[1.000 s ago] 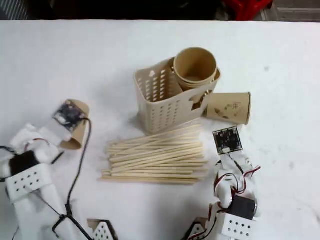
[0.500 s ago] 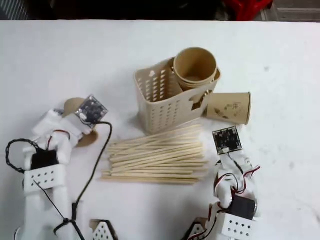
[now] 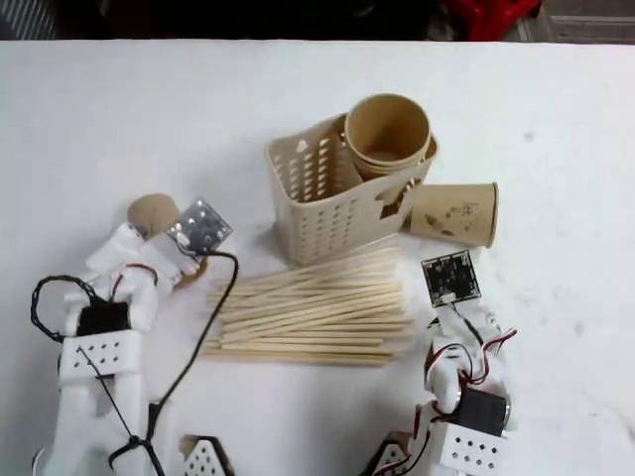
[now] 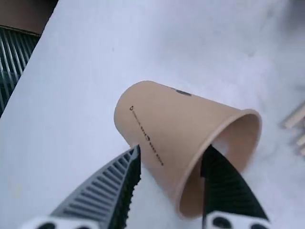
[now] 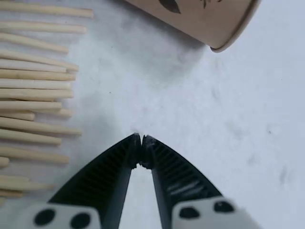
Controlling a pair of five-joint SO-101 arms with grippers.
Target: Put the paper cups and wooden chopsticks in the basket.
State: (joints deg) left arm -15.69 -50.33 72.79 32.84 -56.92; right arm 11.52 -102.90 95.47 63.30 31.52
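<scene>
- The white surface carried everything, with both arms at its near edge.
- The wooden chopsticks lay in a loose, roughly parallel pile in the middle of the surface, between the two arms and just in front of the basket. In the right wrist view their ends lay beside the right hand.
- The perforated cream basket stood upright behind the pile, its front wall close to the nearest sticks.
- The nested paper cups stood mouth up in the basket's right end, their rims well above its wall.
- The printed paper cup lay on its side on the surface just right of the basket, with its mouth facing away from it.
- The plain paper cup lay tilted on its side left of the chopsticks, well apart from the basket.
- The left hand was open at the plain paper cup, one finger on each side of its wall near the rim.
- The right hand was pressed together with its tips touching, over bare surface between the chopstick ends and the printed paper cup.
</scene>
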